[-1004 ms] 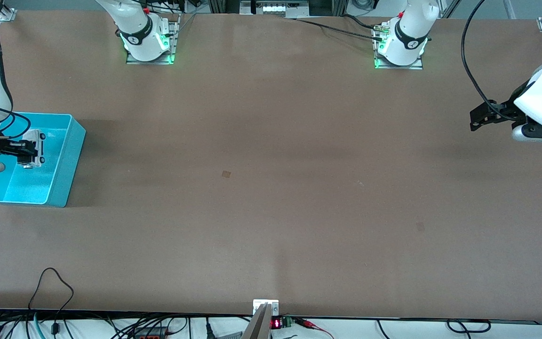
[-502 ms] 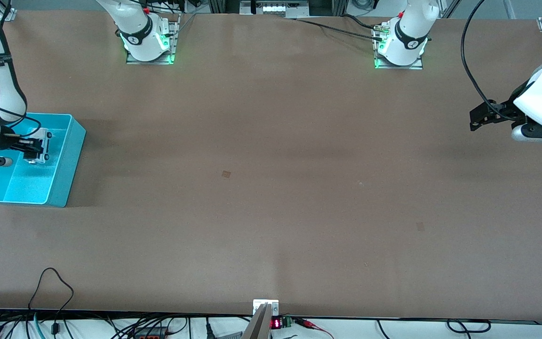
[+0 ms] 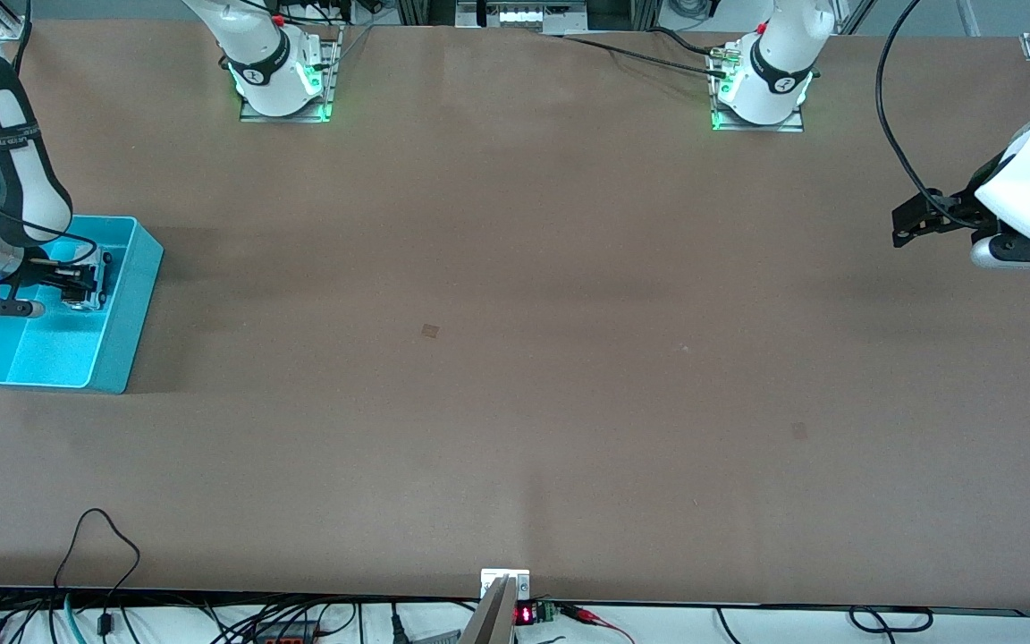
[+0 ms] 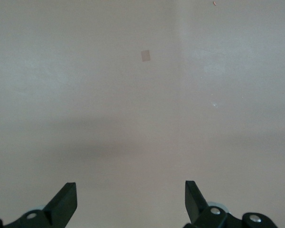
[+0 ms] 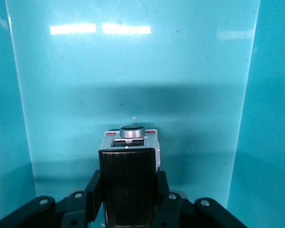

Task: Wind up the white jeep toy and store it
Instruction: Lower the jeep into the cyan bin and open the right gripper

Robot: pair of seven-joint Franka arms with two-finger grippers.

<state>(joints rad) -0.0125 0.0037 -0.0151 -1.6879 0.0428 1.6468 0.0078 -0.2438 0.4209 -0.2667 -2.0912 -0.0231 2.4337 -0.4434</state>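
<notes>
The white jeep toy [image 3: 100, 284] is held in my right gripper [image 3: 86, 284] inside the cyan bin [image 3: 126, 322], by the bin's wall toward the left arm's end. In the right wrist view the jeep's black roof and white end [image 5: 128, 164] sit between the fingers [image 5: 92, 190], which are shut on its sides, just over the bin's floor [image 5: 133, 71]. My left gripper [image 3: 904, 228] waits open and empty above the table at the left arm's end; its wrist view shows its spread gripper [image 4: 130, 199] over bare table.
The brown table [image 3: 515, 358] spreads wide between the bin and the left arm. The two arm bases [image 3: 282, 80] [image 3: 761, 85] stand at the table's robot edge. Cables hang along the edge nearest the front camera [image 3: 104, 546].
My right gripper has carried the jeep within the bin toward the wall at the left arm's end. The left arm has not moved.
</notes>
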